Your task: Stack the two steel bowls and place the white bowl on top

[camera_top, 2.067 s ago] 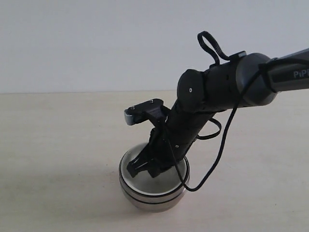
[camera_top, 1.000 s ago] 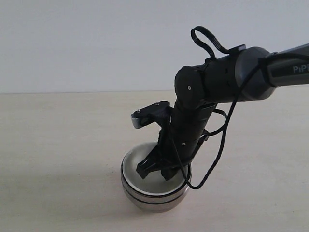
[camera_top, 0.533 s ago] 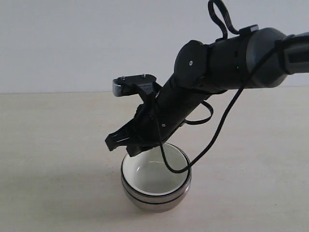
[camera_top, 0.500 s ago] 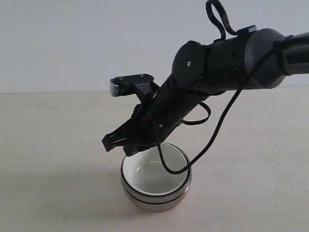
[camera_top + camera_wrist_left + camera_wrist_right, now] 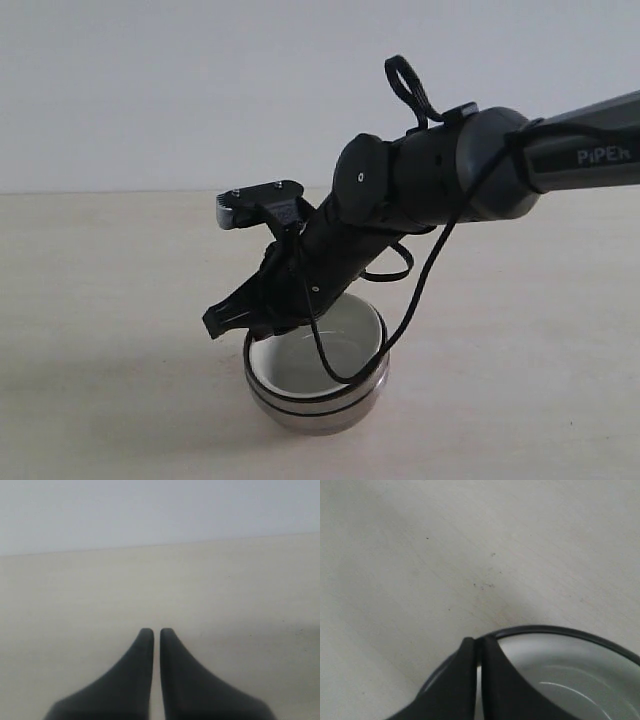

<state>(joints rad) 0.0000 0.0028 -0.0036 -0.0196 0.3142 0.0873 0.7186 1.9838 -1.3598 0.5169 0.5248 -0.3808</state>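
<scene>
The two steel bowls (image 5: 316,412) sit nested on the table, a dark line showing between their rims. The white bowl (image 5: 345,345) rests inside them on top; in the right wrist view its pale inside (image 5: 570,672) shows behind a dark rim. My right gripper (image 5: 215,322) is shut and empty, slanting down over the stack's left rim with its tips (image 5: 478,640) past the edge. Whether it touches the rim I cannot tell. My left gripper (image 5: 156,630) is shut with nothing in it, over bare table, and does not show in the exterior view.
The pale wooden table (image 5: 100,300) runs back to a plain white wall (image 5: 200,90). A black cable (image 5: 420,290) loops from the right arm down beside the bowls.
My right gripper has come up out of the white bowl and swung left, and now hangs over the stack's left rim. The white bowl stays nested in the steel bowls.
</scene>
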